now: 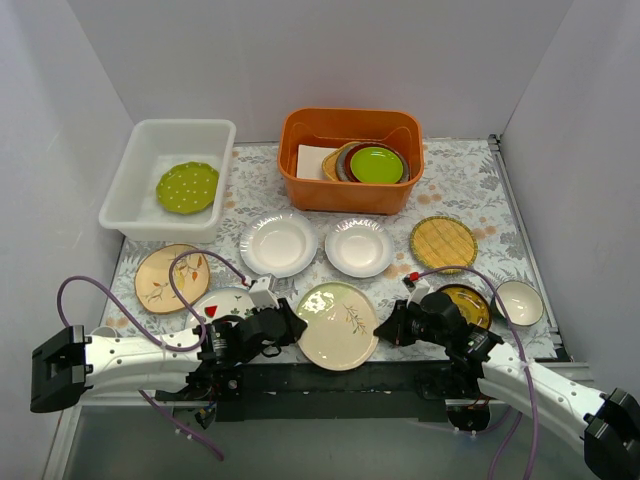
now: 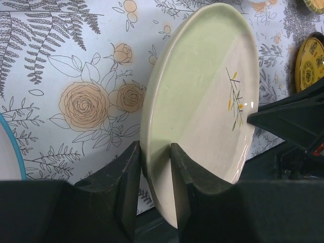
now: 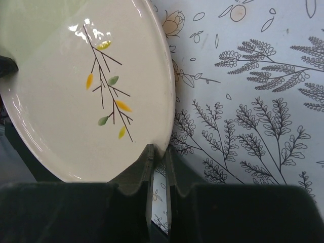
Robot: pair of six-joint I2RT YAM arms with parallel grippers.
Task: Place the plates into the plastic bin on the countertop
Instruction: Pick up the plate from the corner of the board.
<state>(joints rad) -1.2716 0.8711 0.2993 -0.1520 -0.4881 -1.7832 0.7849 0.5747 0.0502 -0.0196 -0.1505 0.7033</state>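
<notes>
The cream plate (image 1: 338, 325) with a leafy sprig lies at the middle of the surface's (image 1: 470, 185) near edge, its near rim reaching over the dark strip past that edge. The left gripper (image 1: 290, 326) is clenched on the plate's left rim; in the left wrist view its 2 fingers (image 2: 129, 177) stand one on each side of the rim. The right gripper (image 1: 385, 328) meets the plate's right rim. Its fingers are nearly together with only a slit between them and their tips at the rim, and I cannot tell whether they pinch it.

The plastic bin (image 1: 140, 160) sits at the far left corner and holds 1 green dotted plate (image 1: 187, 187). Along the middle of the surface lie 2 white plates (image 1: 278, 243) and a yellow woven plate (image 1: 442, 242). A peach plate (image 1: 172, 278) lies toward the left edge, and a brown-gold plate (image 1: 468, 303) lies just behind the right gripper. The orange tub (image 1: 350, 190) at the far edge holds a lime-green plate (image 1: 377, 163) on top of others.
</notes>
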